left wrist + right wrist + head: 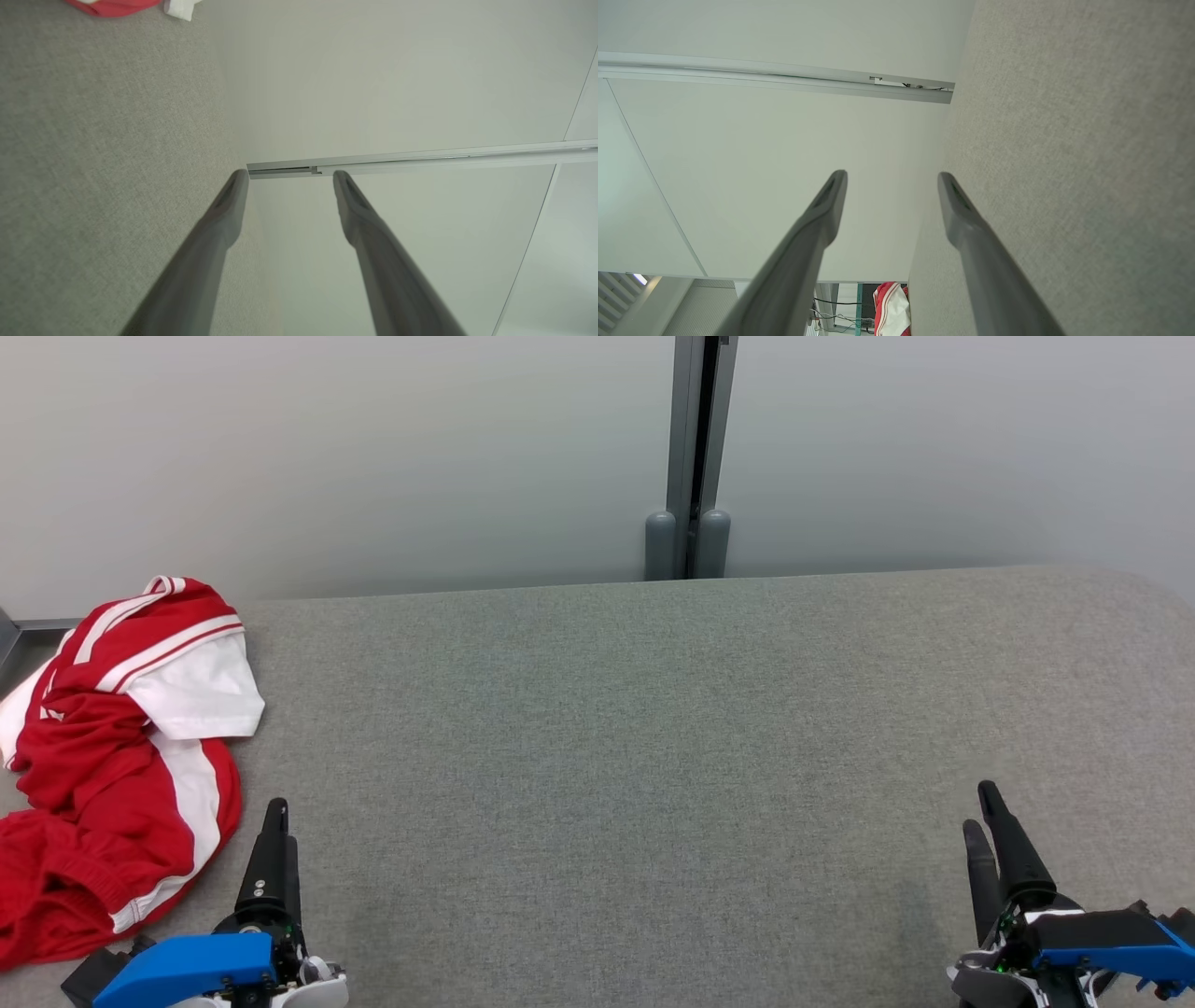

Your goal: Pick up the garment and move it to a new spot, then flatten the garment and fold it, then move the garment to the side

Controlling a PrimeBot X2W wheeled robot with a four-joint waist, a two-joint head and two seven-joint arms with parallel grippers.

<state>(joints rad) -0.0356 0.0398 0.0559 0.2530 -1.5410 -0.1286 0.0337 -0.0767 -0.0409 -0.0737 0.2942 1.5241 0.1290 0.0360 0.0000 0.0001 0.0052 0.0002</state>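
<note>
A crumpled red garment (112, 756) with white stripes and white panels lies bunched at the far left end of the grey fabric table (635, 756), partly over its left edge. A scrap of the garment (117, 5) sits at the top of the left wrist view, and the garment (892, 308) appears far off at the bottom of the right wrist view. My left gripper (277, 821) rests at the lower left, just right of the garment, open and empty (289, 179). My right gripper (982, 812) stands at the lower right, far from the garment, open and empty (892, 182).
A pale wall with a grey vertical post (691, 457) runs along the table's far edge. The table's far right corner (1158, 593) is rounded.
</note>
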